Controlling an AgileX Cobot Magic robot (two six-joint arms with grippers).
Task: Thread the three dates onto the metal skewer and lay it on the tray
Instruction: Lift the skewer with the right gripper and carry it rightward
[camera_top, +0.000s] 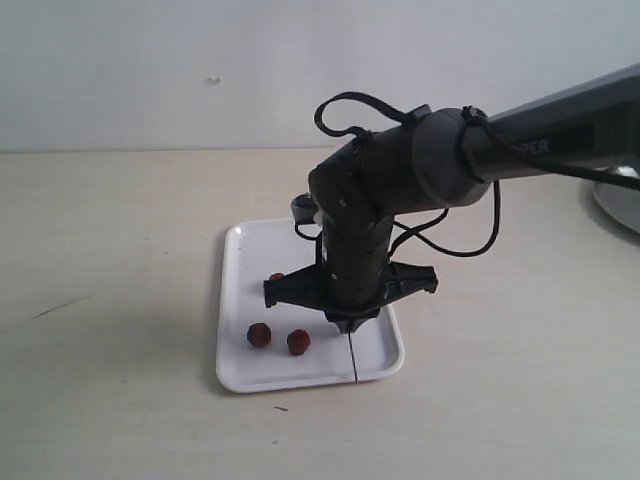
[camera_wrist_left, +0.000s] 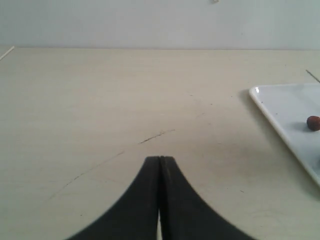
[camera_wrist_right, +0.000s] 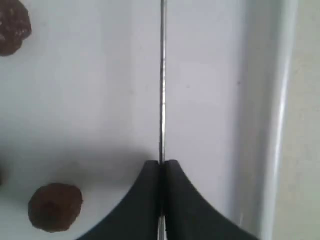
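Observation:
The white tray (camera_top: 250, 262) lies in the middle of the table. Two dates (camera_top: 259, 335) (camera_top: 298, 342) rest on its near part, and a third date (camera_top: 277, 277) peeks out beside the arm. My right gripper (camera_top: 352, 320) points down over the tray, shut on the thin metal skewer (camera_top: 354, 358), which runs toward the tray's near rim. The right wrist view shows the right gripper (camera_wrist_right: 161, 162) clamped on the skewer (camera_wrist_right: 162, 75), with dates (camera_wrist_right: 55, 206) (camera_wrist_right: 12, 32) to one side. My left gripper (camera_wrist_left: 160, 159) is shut and empty over bare table, away from the tray (camera_wrist_left: 280, 107) and a date (camera_wrist_left: 313, 123).
A round silver dish (camera_top: 620, 205) sits at the far right edge. A small dark part of the right arm shows just behind the tray. The right arm's cables loop above the tray. A pale wall backs the table.

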